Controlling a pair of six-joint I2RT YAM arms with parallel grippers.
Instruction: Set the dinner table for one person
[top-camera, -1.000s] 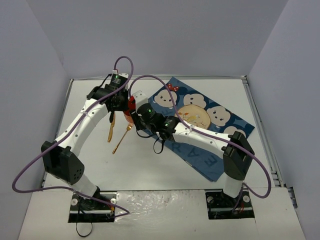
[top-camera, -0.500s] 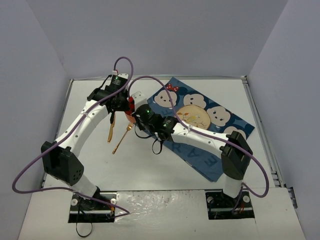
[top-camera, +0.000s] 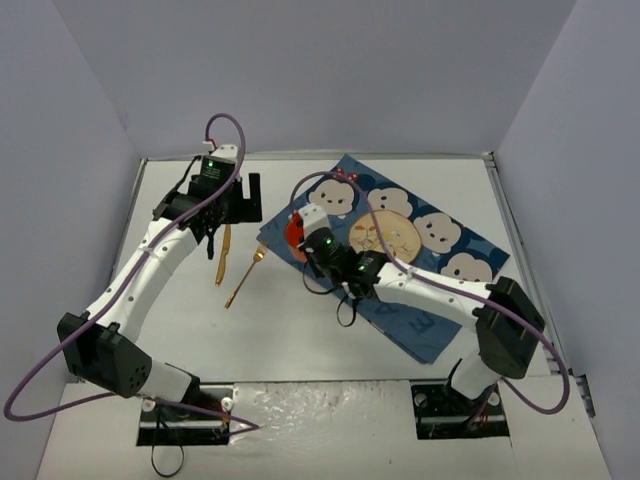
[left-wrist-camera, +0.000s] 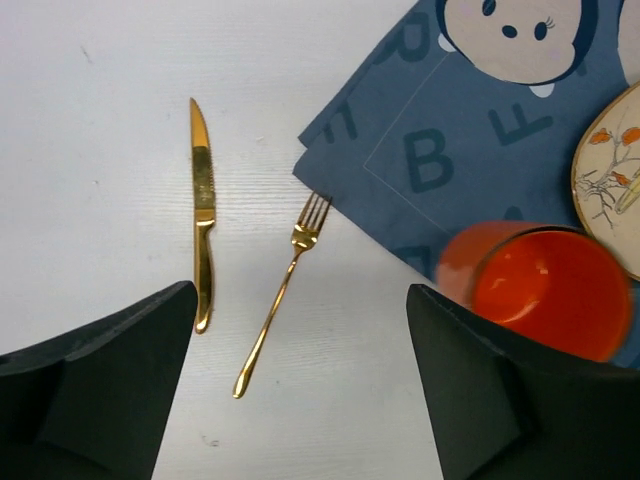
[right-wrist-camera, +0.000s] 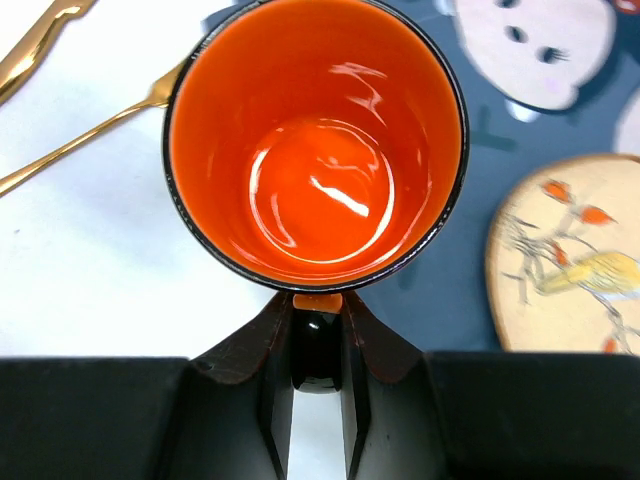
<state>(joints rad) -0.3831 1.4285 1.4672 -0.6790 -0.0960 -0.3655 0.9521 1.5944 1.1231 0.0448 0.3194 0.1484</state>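
Left fingers (left-wrist-camera: 100, 380): spread wide, empty, above the counter (left-wrist-camera: 90, 120).
Right fingers (right-wrist-camera: 262, 362): pinching the handle of the orange cup (right-wrist-camera: 315, 180), at the left edge of the cloth (left-wrist-camera: 450, 130).
Counter: white, beneath both; long axis unclear.
Knife (left-wrist-camera: 203, 210), fork (left-wrist-camera: 285, 290): on counter, roughly near-to-far.

pale lavender-grey walls close the space on three sides: the back wall (top-camera: 320, 70) well beyond the jaws of the left gripper (left-wrist-camera: 300, 292), the left wall (top-camera: 50, 200) off to their outer side, the right wall (top-camera: 590, 200) past the jaws of the right gripper (right-wrist-camera: 318, 325). beneath both pairs of jaws lies the dinner table (top-camera: 300, 330), matte white, a metal rail (top-camera: 517, 250) edging it by the right wall. the light is soft and even, shadows faint; a glossy strip (top-camera: 320, 400) behind the jaws catches glare.
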